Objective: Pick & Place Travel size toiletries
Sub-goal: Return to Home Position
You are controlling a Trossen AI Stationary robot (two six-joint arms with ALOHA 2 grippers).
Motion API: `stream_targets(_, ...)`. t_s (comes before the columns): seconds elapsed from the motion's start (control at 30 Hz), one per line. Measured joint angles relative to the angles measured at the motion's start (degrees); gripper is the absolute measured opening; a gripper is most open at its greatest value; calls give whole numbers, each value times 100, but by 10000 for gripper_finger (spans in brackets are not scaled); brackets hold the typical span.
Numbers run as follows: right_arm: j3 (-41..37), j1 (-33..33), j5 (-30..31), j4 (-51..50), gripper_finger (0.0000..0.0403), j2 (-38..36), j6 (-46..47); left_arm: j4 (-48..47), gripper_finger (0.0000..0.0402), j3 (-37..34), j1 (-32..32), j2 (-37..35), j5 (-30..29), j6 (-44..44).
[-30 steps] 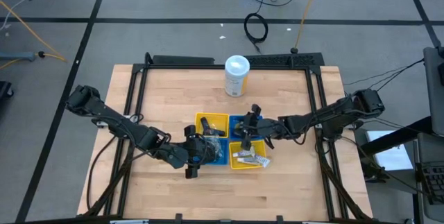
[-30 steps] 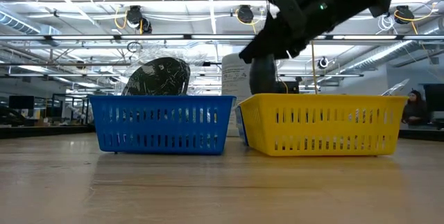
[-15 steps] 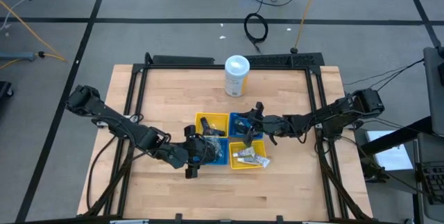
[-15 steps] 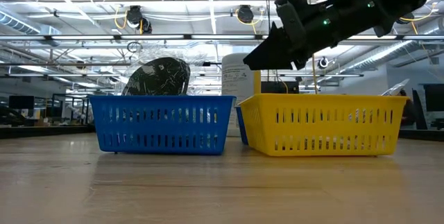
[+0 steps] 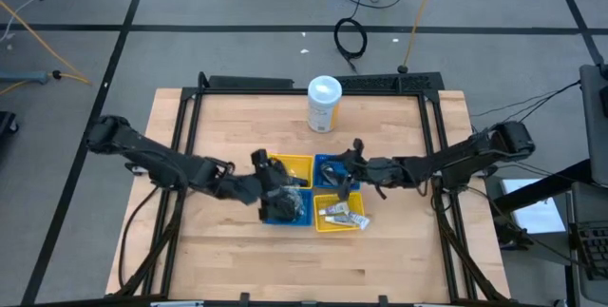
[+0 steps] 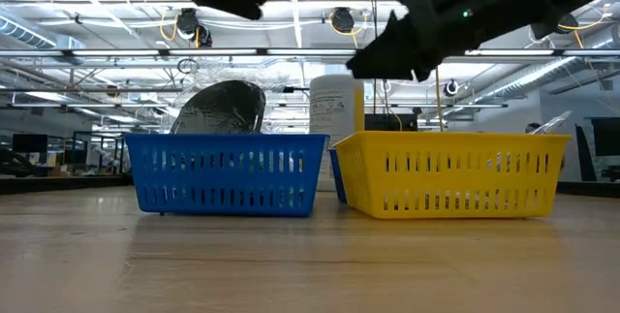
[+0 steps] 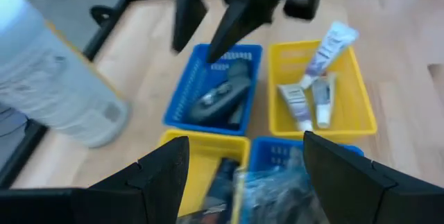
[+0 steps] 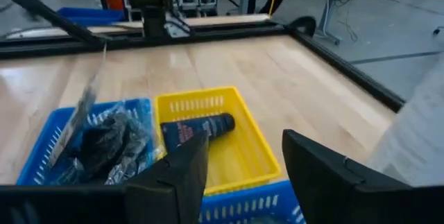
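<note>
1. Shows the left gripper [image 5: 277, 182] raised above the blue tray [image 6: 228, 172], fingers wide apart, empty.
2. Shows the right gripper [image 5: 348, 158] raised above the other blue tray, beside the yellow tray [image 6: 450, 172] (fingers likewise spread, nothing held).
3. Puts the white tubes [image 5: 342, 217] flat in that yellow tray.
4. Puts the plastic-wrapped mesh puff [image 6: 225, 108] in the blue tray just beside it.

Both arms stretch inward, left end effector [image 5: 274, 185] and right end effector [image 5: 349, 161] close together (fingers spread).
</note>
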Motion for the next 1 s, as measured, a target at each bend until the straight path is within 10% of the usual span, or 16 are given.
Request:
stream_targets(0.43,-2397,61,47,1095,171,-3049,126,2669,278,-3536,99,-3962,225,568)
stream_targets(1.0,-3586,269,1086,-1539,171,-6784,-905,-243,278,-4499,120,-7953,-268,106)
